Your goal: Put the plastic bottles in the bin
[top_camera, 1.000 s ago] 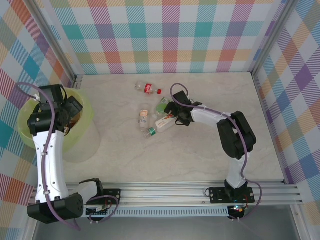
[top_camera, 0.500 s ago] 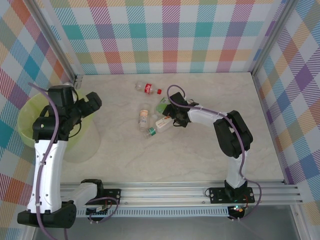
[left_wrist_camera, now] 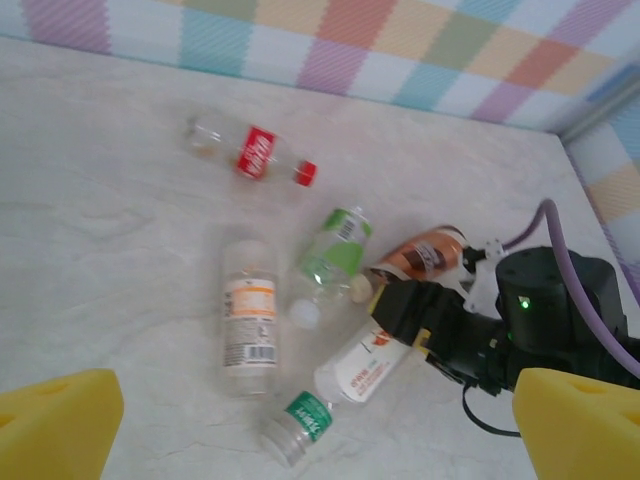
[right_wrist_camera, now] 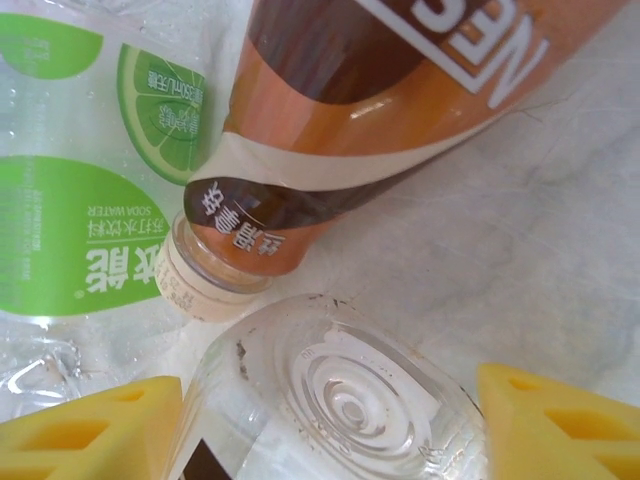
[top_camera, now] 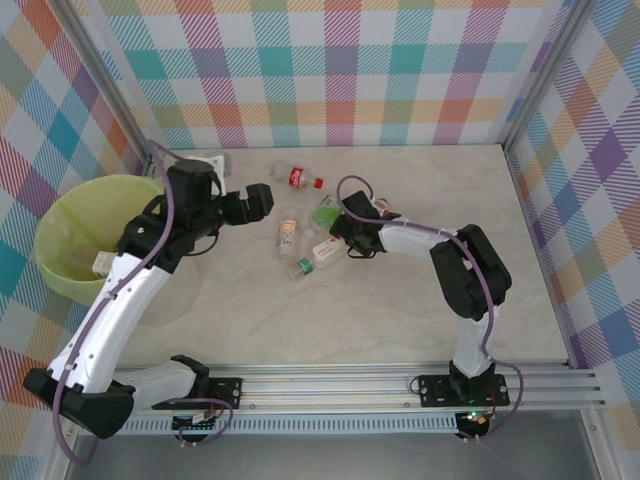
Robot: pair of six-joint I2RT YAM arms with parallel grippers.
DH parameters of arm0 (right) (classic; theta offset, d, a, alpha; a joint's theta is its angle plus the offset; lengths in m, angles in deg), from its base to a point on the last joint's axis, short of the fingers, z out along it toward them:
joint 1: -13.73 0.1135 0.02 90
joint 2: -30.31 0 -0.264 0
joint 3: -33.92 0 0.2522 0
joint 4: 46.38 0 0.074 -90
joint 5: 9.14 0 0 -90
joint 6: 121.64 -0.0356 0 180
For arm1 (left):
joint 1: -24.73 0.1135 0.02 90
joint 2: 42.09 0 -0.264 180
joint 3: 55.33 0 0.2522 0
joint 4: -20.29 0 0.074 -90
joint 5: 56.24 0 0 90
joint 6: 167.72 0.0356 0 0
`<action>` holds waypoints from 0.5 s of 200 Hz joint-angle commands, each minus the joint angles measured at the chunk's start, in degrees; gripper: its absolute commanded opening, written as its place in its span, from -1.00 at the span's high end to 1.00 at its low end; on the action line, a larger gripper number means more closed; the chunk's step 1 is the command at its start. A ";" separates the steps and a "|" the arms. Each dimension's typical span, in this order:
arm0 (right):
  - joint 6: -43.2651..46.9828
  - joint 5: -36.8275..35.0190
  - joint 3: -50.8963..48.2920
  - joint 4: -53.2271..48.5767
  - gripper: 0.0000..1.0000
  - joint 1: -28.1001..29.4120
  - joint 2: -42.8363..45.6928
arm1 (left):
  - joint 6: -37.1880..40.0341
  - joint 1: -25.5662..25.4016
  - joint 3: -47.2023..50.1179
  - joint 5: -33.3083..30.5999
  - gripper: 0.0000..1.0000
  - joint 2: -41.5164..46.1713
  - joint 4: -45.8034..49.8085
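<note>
5 plastic bottles (left_wrist_camera: 248, 320) outside 1 bin (top_camera: 75, 215).

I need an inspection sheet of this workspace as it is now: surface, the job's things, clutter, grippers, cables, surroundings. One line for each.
Surface: pale marbled table, no spill seen.
Job's things: five bottles lie clustered mid-table: red-label bottle, orange-label bottle, green-label bottle, brown bottle, green-cap bottle. The bin stands at the left with at least one item inside.
Clutter: nothing seen.
Grippers: left gripper open, beside the cluster. The right gripper has its pads on either side of the green-cap bottle's base; whether it grips cannot be told.
Cables: a purple cable runs along each arm.
Surroundings: checked walls, metal rail at the near edge.
</note>
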 commanded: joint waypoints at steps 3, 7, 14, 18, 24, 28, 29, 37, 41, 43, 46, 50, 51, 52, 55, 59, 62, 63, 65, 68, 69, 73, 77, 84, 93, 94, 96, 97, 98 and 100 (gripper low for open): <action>1.86 -1.37 -3.63 4.23 -0.16 0.36 4.13 | 0.50 -3.42 5.85 8.21 -1.00 -2.73 -10.64; 1.94 -1.39 -4.41 5.21 -0.15 0.37 4.65 | 0.94 -4.23 6.67 8.40 -1.00 -3.32 -11.57; 2.23 -1.49 -5.86 7.33 -0.13 0.37 5.55 | 2.28 -5.58 8.05 8.60 -1.00 -4.48 -13.07; 2.48 -1.40 -6.81 8.40 -0.12 0.36 6.05 | 3.14 -6.38 8.87 8.69 -1.00 -5.05 -14.10; 2.78 -1.32 -8.13 10.37 -0.11 0.35 6.76 | 4.75 -7.40 10.08 8.62 -1.00 -5.92 -15.50; 3.01 -1.15 -8.92 11.57 -0.10 0.36 7.24 | 5.74 -8.12 10.94 8.62 -1.00 -6.47 -16.52; 3.05 -1.14 -9.10 11.84 -0.10 0.37 7.36 | 5.99 -8.22 11.18 8.62 -1.00 -6.64 -16.80; 3.60 -0.76 -10.57 13.95 -0.08 0.34 8.26 | 7.42 -9.36 13.33 8.80 -1.00 -7.28 -19.60; 3.84 -0.62 -11.26 14.97 -0.08 0.35 8.73 | 7.92 -9.71 14.59 9.17 -1.00 -7.63 -21.45; 4.00 -0.49 -11.56 15.39 -0.07 0.32 8.91 | 8.11 -9.90 15.22 9.55 -1.00 -7.84 -22.45; 4.17 -0.26 -11.97 16.04 -0.07 0.37 9.22 | 8.35 -10.04 16.21 10.07 -1.00 -8.02 -23.77; 4.45 -0.08 -12.56 16.88 -0.05 0.36 9.70 | 8.58 -10.23 17.65 10.97 -1.00 -8.22 -26.45; 4.56 0.02 -12.64 17.09 -0.05 0.37 9.78 | 8.60 -10.24 18.01 11.16 -1.00 -8.30 -27.21; 4.62 0.06 -12.81 17.32 -0.04 0.37 9.90 | 8.65 -10.25 18.36 11.34 -1.00 -8.43 -27.85; 4.76 0.22 -13.15 17.86 -0.04 0.37 10.24 | 8.81 -10.37 19.23 11.81 -1.00 -8.63 -29.51; 5.05 0.48 -13.63 18.55 -0.04 0.37 10.68 | 9.19 -10.53 20.79 12.30 -1.00 -8.81 -31.68; 5.21 0.63 -14.01 19.03 -0.03 0.37 11.03 | 9.52 -10.66 21.93 12.53 -1.00 -9.00 -33.29; 5.25 0.67 -14.11 19.22 -0.03 0.37 11.14 | 9.64 -10.72 22.25 12.56 -1.00 -9.04 -33.79; 5.34 0.84 -14.32 19.44 -0.03 0.37 11.42 | 9.99 -10.83 22.94 12.71 -1.00 -9.16 -34.72; 5.49 1.02 -14.65 19.65 -0.03 0.35 11.71 | 10.54 -11.08 23.85 12.68 -1.00 -9.23 -35.97; 5.52 1.09 -14.74 19.79 -0.03 0.36 11.84 | 10.77 -11.19 24.14 12.68 -1.00 -9.29 -36.45; 5.51 1.27 -14.96 20.05 -0.03 0.37 12.34 | 11.62 -11.57 25.18 12.42 -1.00 -9.42 -37.98; 5.48 1.60 -15.08 20.18 -0.02 0.35 12.90 | 12.58 -11.98 25.99 12.00 -1.00 -9.69 -39.28; 5.65 2.22 -15.09 20.08 -0.03 0.35 13.79 | 14.48 -12.62 27.40 11.58 -1.00 -9.93 -41.03; 6.19 3.59 -15.03 20.06 -0.03 0.33 14.99 | 17.14 -13.40 28.52 11.35 -1.00 -10.53 -42.90; 6.27 3.78 -15.01 20.08 -0.03 0.35 15.10 | 17.40 -13.45 28.58 11.26 -1.00 -10.64 -43.03; 6.39 3.99 -15.01 20.03 -0.02 0.39 15.38 | 17.95 -13.58 28.72 11.11 -1.00 -10.79 -43.36; 6.41 4.16 -15.00 20.03 -0.03 0.38 15.51 | 18.25 -13.72 28.72 11.01 -1.00 -10.86 -43.48; 6.51 4.24 -14.96 20.02 -0.03 0.42 15.62 | 18.40 -13.78 28.73 10.87 -1.00 -11.03 -43.59; 6.65 4.46 -14.93 19.91 -0.03 0.45 15.91 | 18.90 -13.95 28.84 10.57 -1.00 -11.31 -43.71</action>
